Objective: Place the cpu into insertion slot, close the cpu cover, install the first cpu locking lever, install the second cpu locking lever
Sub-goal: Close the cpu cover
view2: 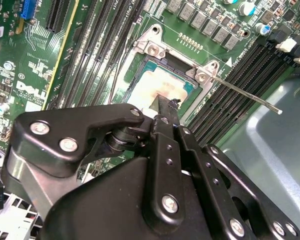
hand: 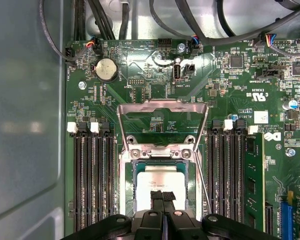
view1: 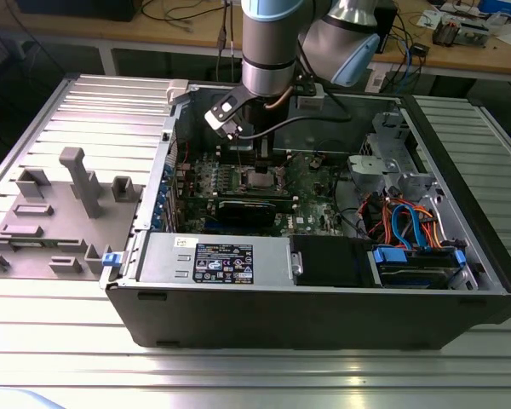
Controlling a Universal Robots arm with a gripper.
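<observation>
Seeing my gripper (hand: 162, 195) pinched closed, empty, over the pale square cpu (hand: 157, 177). Thin metal cpu cover (hand: 162, 105) stands open.

Diffuse room light, bright sheen on the ribbed table (view1: 264, 375); the computer case (view1: 324, 315) interior sits in soft shadow. Warm glare washes out the cpu (view2: 159, 87) in the second wrist view (milder in the first).

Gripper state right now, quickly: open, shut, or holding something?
Gripper: shut, fingertips together above the cpu, which lies in the insertion slot; nothing visibly held between them.
</observation>
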